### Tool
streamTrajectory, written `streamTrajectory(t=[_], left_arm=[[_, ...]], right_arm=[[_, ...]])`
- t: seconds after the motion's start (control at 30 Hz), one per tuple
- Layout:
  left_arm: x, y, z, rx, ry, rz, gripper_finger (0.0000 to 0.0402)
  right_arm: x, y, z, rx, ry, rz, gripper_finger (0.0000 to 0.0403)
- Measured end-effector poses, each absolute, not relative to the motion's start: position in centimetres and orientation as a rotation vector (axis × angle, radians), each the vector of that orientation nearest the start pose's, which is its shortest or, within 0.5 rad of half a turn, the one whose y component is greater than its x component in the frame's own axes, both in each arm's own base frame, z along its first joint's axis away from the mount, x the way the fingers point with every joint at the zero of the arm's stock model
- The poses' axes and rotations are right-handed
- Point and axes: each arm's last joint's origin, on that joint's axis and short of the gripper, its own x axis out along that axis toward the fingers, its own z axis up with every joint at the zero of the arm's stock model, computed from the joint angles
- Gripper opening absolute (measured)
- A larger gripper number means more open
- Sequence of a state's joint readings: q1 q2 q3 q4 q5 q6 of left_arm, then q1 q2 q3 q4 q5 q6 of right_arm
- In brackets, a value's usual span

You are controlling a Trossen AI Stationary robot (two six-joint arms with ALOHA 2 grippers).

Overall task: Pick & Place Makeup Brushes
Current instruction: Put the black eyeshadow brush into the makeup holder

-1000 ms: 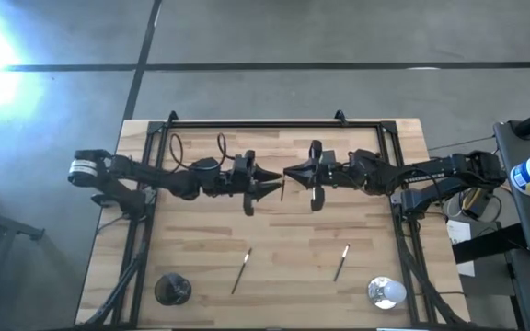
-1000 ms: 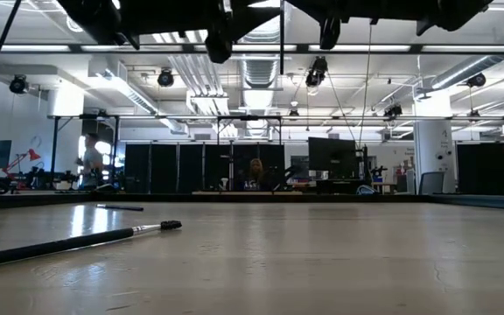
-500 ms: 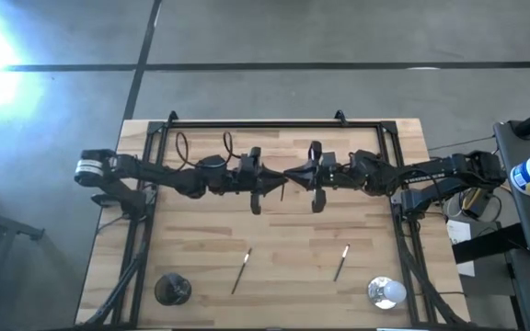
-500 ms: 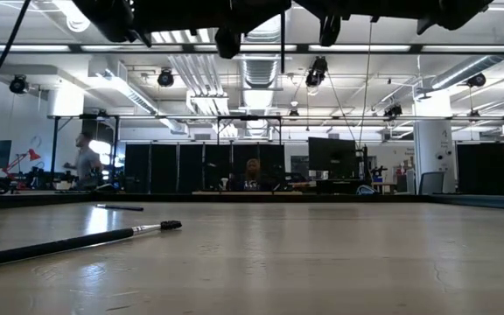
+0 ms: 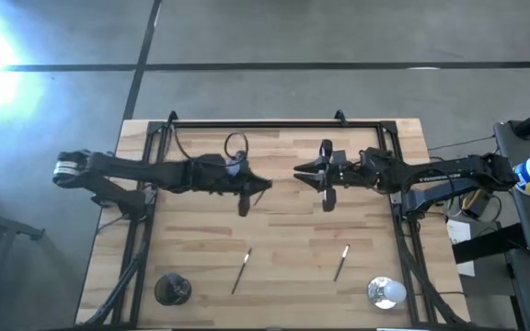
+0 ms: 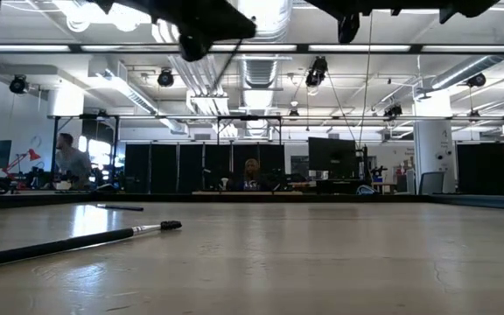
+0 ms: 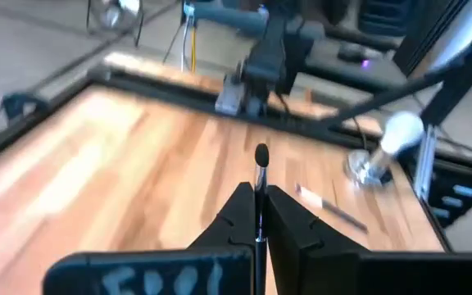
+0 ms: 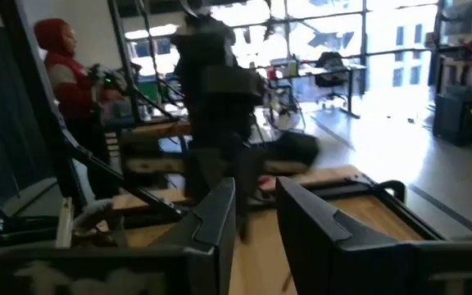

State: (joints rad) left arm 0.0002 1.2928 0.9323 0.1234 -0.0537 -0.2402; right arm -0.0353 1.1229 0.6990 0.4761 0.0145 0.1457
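**Q:** Why is your left gripper (image 7: 259, 215) up over the middle of the worktop (image 5: 191, 248)?

**A:** Its fingers (image 7: 229, 220) are pinching a makeup brush (image 7: 260, 176) by the handle, head poking out past the tips, so you carry it clear of the wood.

**Q:** And your right gripper (image 5: 304, 174)?

**A:** It faces the left, apart from it, fingers (image 8: 318, 221) spread and empty, seemingly just after a handover. Two more brushes (image 5: 240, 270) (image 5: 340, 262) lie below and nearer the front edge, beside a shiny round object (image 5: 385, 292) and a dark cup (image 5: 172, 289), likely the destination.
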Motion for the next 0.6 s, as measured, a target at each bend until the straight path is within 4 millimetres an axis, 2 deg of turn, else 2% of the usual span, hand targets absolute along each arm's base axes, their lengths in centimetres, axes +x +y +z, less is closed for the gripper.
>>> streamTrajectory(t=[0.13, 0.3, 0.6], left_arm=[[26.2, -1.8, 31.7, -0.265, 0.307, 0.114, 0.0009], [22.8, -4.9, 32.3, -0.286, 0.39, 0.178, 0.0009], [17.5, -11.0, 33.5, -0.302, 0.394, 0.105, 0.0009]], right_arm=[[24.2, -0.8, 29.0, 0.13, -0.022, -0.102, 0.0059], [23.5, -1.0, 27.2, 0.149, 0.014, -0.164, 0.0017], [23.2, -1.0, 24.8, 0.188, -0.014, -0.185, 0.0009]])
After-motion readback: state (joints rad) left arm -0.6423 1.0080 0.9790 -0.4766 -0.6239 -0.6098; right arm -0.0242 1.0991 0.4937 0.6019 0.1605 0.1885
